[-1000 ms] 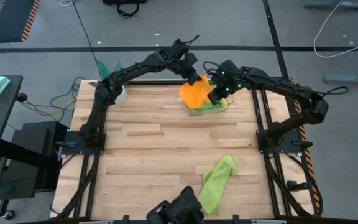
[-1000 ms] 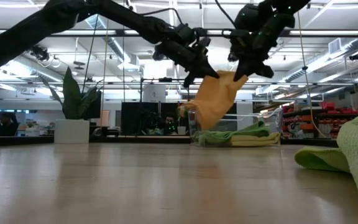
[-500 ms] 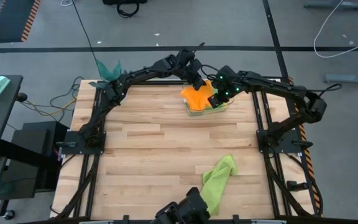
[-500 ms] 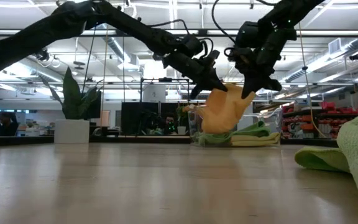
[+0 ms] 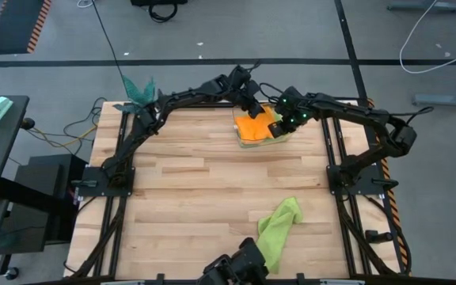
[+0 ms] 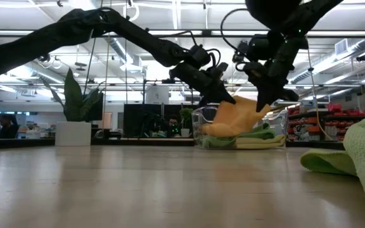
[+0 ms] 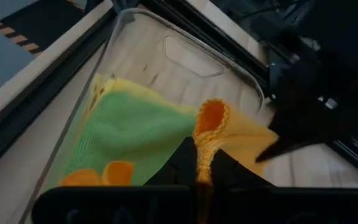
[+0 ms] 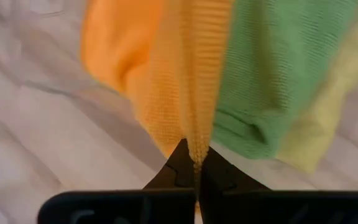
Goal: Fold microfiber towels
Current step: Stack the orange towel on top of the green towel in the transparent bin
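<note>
An orange towel (image 5: 254, 127) is held over a clear container (image 5: 279, 139) at the table's far side, and its lower part (image 6: 224, 126) rests inside it. A folded green towel (image 7: 129, 130) lies on a yellow towel (image 8: 316, 130) in the container. My left gripper (image 5: 253, 109) is shut on the towel's far left edge and my right gripper (image 5: 279, 125) on its right edge. A second green towel (image 5: 275, 228) lies crumpled on the table near the front right. My left gripper pinches a bunched edge of the orange towel (image 7: 207, 134) between its two fingers, slanting down from the table's left. The towel sags from the fingers into the container. My right gripper pinches the orange towel's opposite edge (image 8: 195, 148) between its fingertips, coming steeply from above. The cloth hangs slack between the two holds.
A leafy plant in a white pot (image 6: 75, 123) stands at the far left corner. Black frame rails (image 5: 335, 150) run along the table's sides. Bare wood (image 5: 188, 182) fills the middle of the table.
Both grippers have come down toward the container with the orange towel and stay shut on it. The towel hung with its lower end in the container a second ago. It has sunk, and its lower part now lies on the towels inside.
</note>
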Available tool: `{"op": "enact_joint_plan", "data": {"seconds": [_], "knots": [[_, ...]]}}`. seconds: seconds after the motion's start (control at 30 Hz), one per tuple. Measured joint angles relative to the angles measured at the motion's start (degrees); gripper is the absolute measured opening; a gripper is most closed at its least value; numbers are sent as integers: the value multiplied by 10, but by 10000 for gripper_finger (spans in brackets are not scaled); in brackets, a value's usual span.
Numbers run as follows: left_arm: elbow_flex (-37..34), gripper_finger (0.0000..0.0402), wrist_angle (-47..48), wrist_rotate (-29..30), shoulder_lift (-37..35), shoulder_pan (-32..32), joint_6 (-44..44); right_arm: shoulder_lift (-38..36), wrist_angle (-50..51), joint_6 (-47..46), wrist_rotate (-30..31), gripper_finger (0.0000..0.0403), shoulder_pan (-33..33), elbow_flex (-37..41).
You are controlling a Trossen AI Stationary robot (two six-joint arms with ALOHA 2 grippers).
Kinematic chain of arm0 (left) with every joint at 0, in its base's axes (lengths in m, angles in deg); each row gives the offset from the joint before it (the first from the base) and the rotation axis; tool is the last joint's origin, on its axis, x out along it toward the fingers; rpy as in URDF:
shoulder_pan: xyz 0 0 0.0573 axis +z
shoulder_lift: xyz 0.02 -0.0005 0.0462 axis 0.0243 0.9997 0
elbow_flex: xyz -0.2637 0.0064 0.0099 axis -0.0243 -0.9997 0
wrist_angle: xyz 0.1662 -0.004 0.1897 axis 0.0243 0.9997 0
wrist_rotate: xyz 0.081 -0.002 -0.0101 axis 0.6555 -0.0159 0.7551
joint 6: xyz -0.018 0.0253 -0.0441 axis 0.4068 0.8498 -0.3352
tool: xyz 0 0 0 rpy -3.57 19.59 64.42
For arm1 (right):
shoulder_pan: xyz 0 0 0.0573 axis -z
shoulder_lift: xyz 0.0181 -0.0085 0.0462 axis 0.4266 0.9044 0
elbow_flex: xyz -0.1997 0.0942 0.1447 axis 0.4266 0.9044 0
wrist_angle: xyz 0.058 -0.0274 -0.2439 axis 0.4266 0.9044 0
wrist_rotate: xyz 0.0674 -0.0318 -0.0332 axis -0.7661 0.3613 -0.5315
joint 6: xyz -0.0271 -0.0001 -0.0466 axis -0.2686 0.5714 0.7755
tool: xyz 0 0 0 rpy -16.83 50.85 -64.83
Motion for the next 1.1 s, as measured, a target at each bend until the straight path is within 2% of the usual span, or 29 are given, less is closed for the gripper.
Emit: {"op": "enact_joint_plan", "data": {"seconds": [0.23, 0.5, 0.63, 0.8, 1.0, 1.1], "knots": [[1, 10, -35, 12, 17, -3, -14, 0, -12, -9, -2, 8, 29, 20], [5, 64, -37, 55, 17, 11, -17, 1, -3, -7, -1, 55, 35, 24], [22, 85, -39, 43, 16, 11, -23, 1, -8, -3, 7, 81, 45, 23], [60, 107, -19, 36, 17, 12, -22, 1, -11, 1, 25, 109, 58, 23], [131, 118, 70, 33, 17, 12, 17, 1, -13, 14, 29, 129, 73, 22], [125, 116, 77, 29, -2, 11, 21, -1, -13, 27, 30, 133, 85, 22]]}}
